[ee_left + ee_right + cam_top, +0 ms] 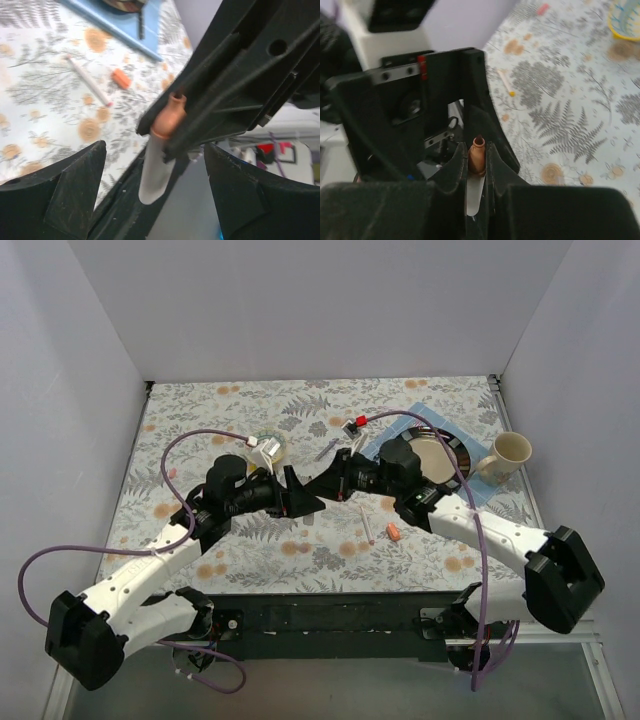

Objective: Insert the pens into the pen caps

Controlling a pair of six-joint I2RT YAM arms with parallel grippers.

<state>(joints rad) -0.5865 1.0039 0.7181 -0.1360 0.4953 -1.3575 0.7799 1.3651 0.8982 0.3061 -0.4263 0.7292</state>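
Clamps the pen tight in the right gripper, barrel across the fingers, white end pointing out toward the left gripper, spread wide around it, above the table.

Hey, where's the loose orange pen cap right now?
Top view: the orange pen cap lies on the table, right of centre, just right of a loose white pen.
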